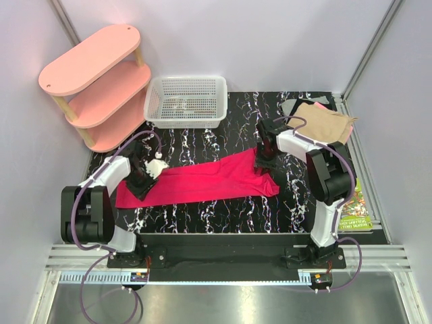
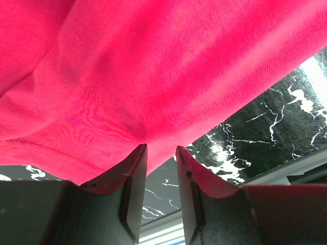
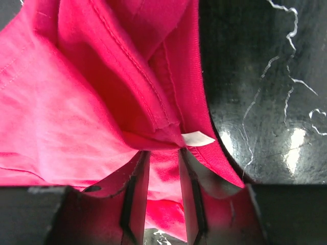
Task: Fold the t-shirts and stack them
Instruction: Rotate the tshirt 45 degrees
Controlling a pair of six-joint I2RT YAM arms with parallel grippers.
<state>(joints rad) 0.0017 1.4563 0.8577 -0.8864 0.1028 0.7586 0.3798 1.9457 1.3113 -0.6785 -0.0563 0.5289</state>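
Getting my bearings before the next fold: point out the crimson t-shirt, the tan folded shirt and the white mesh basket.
crimson t-shirt [image 1: 202, 182]: top view, middle of the cloth.
tan folded shirt [image 1: 325, 121]: top view, centre of its top.
white mesh basket [image 1: 185, 123]: top view, near wall.

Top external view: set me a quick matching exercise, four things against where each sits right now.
Things:
1. crimson t-shirt
2. tan shirt
3. white mesh basket
4. pink shelf

Places:
A. beyond the table's far left corner
B. far right corner of the table
C. spread across the table's middle
D. far edge, left of centre

Pairs: 1-C; 2-B; 3-D; 4-A
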